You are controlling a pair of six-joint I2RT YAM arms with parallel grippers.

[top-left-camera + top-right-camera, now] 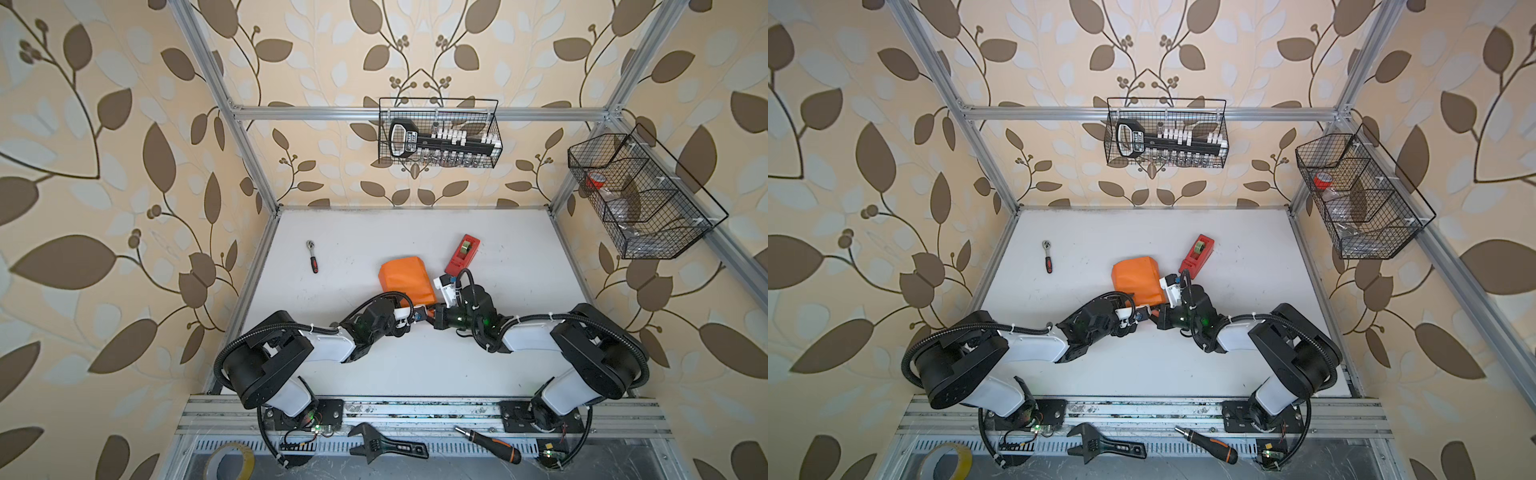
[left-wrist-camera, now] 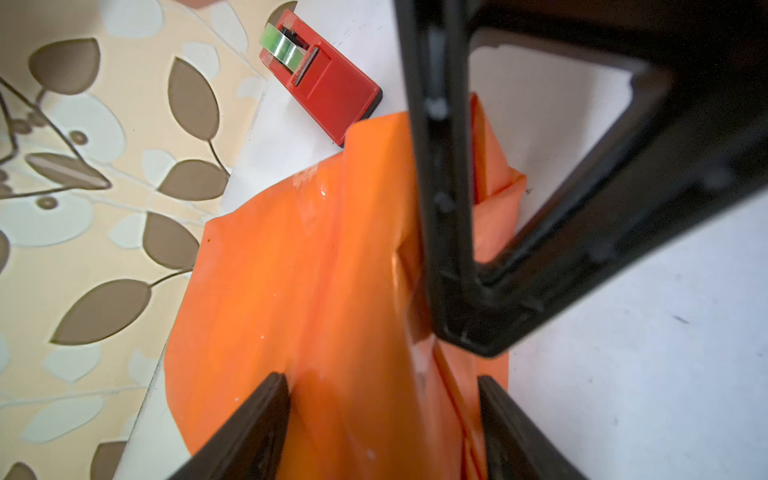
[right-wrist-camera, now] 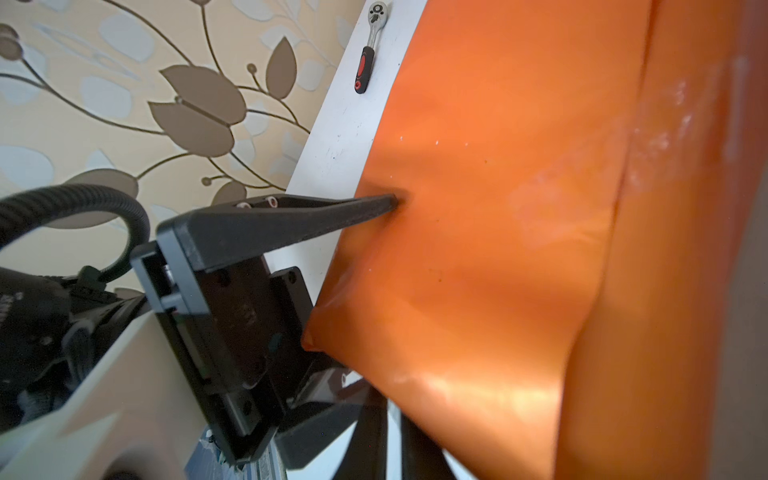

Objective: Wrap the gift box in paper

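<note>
The paper (image 1: 405, 280) shows its glossy orange face, folded into a parcel at the middle of the white table (image 1: 415, 370) in both top views (image 1: 1138, 279). The gift box is hidden inside it. My left gripper (image 2: 382, 382) is at the parcel's near end (image 1: 424, 312). Its jaws are closed on the wrapped bulk, and one finger (image 3: 374, 205) dents the paper (image 3: 498, 208). My right gripper (image 1: 435, 319) meets it from the right, its tip resting on a paper fold (image 2: 419, 365). Its fingers (image 3: 370, 432) show a thin slit, with the tips hidden behind the paper.
A red tape dispenser (image 1: 462, 254) lies just beyond the parcel on the right (image 2: 328, 83). A small ratchet (image 1: 312, 256) lies at the far left of the table (image 3: 368, 50). Wire baskets (image 1: 440, 133) hang on the walls. A wrench (image 1: 382, 446), screwdriver (image 1: 488, 444) and tape roll (image 1: 230, 461) lie by the front rail.
</note>
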